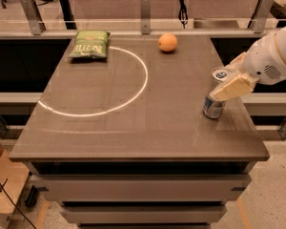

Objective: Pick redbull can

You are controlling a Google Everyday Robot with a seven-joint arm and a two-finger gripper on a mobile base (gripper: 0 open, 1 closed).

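Note:
The redbull can (213, 107), slim and silver with blue patches at its base, stands on the table (133, 128) near the right edge. My gripper (225, 82), cream-coloured on a white arm, reaches in from the right at the can's upper half. It straddles the can, one part in front of it and one behind. The can's middle is hidden behind the gripper. The can's base rests on the table.
An orange (168, 42) lies at the back centre. A green chip bag (88, 44) lies at the back left. A white circle line (133, 94) marks the tabletop's left half. Rails and posts run behind the table.

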